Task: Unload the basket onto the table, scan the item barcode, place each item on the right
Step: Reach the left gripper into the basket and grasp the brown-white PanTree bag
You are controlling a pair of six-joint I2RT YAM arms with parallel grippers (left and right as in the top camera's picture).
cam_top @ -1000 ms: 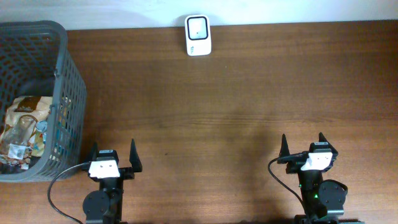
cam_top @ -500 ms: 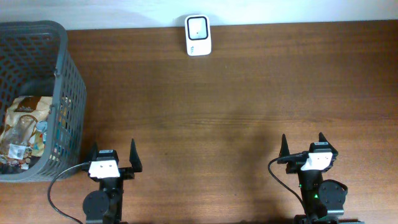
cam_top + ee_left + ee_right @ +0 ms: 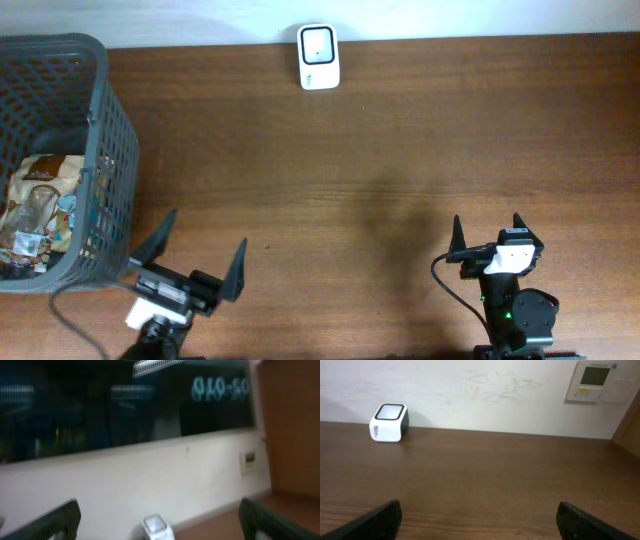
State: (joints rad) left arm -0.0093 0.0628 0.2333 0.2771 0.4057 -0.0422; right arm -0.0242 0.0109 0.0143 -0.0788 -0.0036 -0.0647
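Overhead: left claw (image 3: 203, 233) and right claw (image 3: 487, 221) gape empty, scanner (image 3: 318, 57) well apart.

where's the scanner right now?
Overhead: the scanner sits at the far edge of the table, slightly left of centre, well right of the basket. The right wrist view shows it upper left.
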